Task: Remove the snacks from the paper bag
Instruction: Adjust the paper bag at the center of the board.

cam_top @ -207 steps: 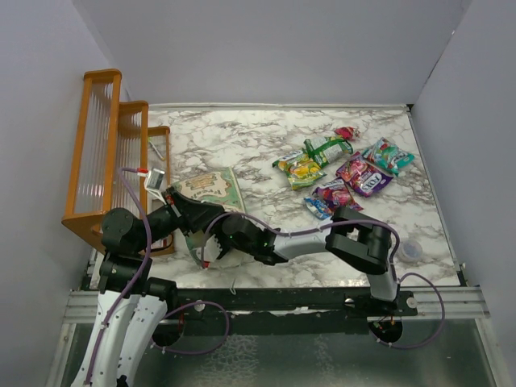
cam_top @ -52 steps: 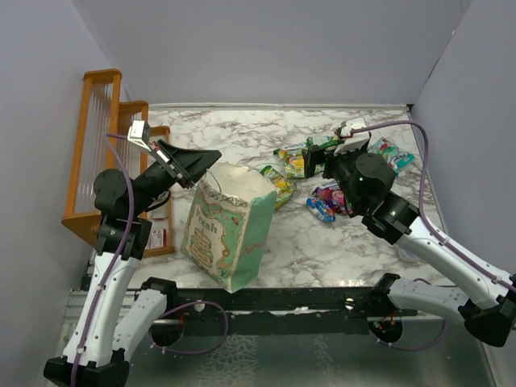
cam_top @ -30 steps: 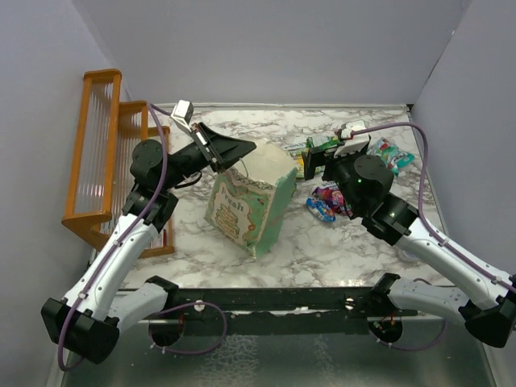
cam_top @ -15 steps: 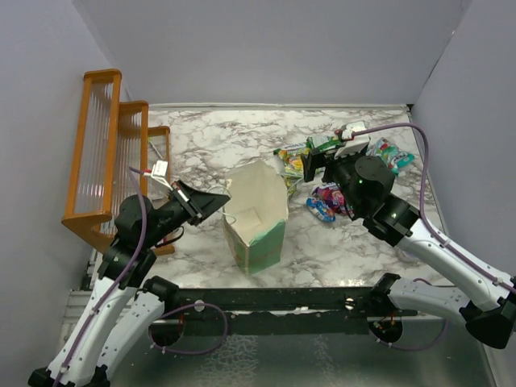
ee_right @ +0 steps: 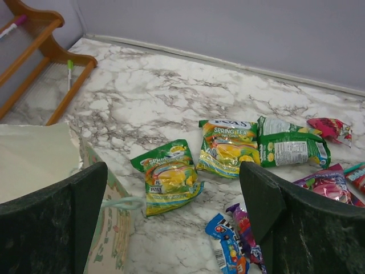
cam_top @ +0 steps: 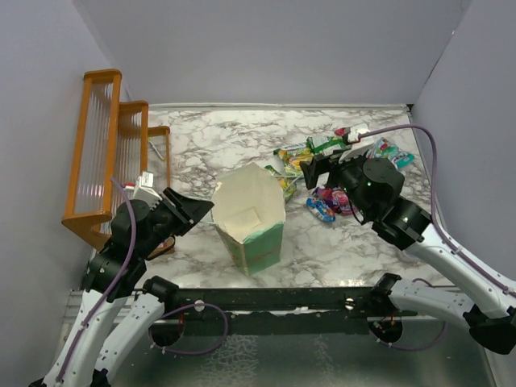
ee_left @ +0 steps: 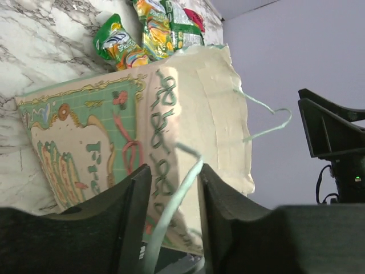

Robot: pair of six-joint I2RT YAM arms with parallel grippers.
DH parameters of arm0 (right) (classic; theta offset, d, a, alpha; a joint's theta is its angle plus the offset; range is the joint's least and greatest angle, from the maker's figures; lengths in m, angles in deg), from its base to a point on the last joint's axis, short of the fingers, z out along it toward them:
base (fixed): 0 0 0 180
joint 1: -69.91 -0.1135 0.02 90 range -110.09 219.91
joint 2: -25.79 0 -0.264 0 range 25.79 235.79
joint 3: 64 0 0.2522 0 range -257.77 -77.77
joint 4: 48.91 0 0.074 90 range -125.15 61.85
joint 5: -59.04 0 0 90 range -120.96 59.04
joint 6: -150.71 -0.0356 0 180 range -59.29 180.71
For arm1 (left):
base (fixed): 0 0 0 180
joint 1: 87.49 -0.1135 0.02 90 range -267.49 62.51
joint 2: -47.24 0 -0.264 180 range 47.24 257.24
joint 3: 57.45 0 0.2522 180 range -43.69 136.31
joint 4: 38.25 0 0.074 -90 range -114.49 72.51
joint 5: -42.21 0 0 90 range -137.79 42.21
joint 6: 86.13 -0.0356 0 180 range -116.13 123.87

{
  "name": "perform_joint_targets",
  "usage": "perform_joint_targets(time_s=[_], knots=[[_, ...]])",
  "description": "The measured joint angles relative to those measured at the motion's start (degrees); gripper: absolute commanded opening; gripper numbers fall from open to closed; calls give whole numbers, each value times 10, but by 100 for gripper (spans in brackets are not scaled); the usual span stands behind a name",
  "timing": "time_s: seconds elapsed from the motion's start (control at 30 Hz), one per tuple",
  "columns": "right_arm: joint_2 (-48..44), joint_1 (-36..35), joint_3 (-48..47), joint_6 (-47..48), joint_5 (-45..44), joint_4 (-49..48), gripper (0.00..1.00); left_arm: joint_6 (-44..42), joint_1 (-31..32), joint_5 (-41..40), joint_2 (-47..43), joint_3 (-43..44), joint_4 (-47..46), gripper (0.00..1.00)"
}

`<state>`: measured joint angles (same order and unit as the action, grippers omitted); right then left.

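Note:
The paper bag (cam_top: 251, 216) stands upright in the middle of the table, its mouth open upward and its white inside showing. No packet shows inside it. My left gripper (cam_top: 200, 210) is just left of the bag, its jaws a little apart. In the left wrist view one string handle (ee_left: 182, 182) runs loose between the fingers of that gripper (ee_left: 174, 177), with the bag's printed front (ee_left: 91, 142) just ahead. The snacks (cam_top: 318, 157) lie scattered right of the bag. My right gripper (cam_top: 310, 172) hangs wide open above them, over a green-yellow packet (ee_right: 168, 177) that lies under it (ee_right: 171, 171).
The orange wooden rack (cam_top: 105, 153) stands along the left wall and shows in the right wrist view (ee_right: 34, 34). More packets lie near the right gripper: a Spring Tea one (ee_right: 228, 145), a green one (ee_right: 288, 149), a blue one (ee_right: 228, 245). Grey walls close in the table.
The left gripper lifted and tipped the bag, then set it upright and drew back to its left. The right gripper rose and moved far right over the snacks.

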<state>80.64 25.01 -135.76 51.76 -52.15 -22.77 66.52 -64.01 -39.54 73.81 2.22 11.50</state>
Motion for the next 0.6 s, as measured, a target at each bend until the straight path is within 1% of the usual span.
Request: perform_joint_targets(time_s=[0.03, 0.17, 0.2, 0.23, 0.27, 0.3, 0.33, 0.4, 0.5, 0.6], knots=[[-4, 0, -2, 0, 2, 3, 99, -2, 0, -2, 0, 5, 4, 51], [-33, 0, -2, 3, 5, 11, 99, -7, 0, -3, 1, 26, 5, 61], [-41, 0, -2, 4, 5, 11, 99, -9, 0, -3, 1, 32, 5, 72], [-47, 0, -2, 5, 5, 11, 99, -10, 0, -3, 2, 37, 5, 89], [-52, 0, -2, 6, 5, 11, 99, -13, 0, -3, 3, 43, 7, 98], [-55, 0, -2, 7, 5, 11, 99, -17, 0, -3, 3, 49, 8, 99], [-56, 0, -7, 7, 5, 14, 99, -23, 0, -6, 6, 81, 32, 99], [-56, 0, -9, 6, 5, 19, 99, -23, 0, -14, 5, 89, 42, 99], [-53, 0, -21, 2, 5, 41, 99, -20, 0, -52, 9, 124, 104, 99], [-54, 0, -41, 2, 5, 61, 99, -20, 0, -94, 2, 157, 147, 99]])
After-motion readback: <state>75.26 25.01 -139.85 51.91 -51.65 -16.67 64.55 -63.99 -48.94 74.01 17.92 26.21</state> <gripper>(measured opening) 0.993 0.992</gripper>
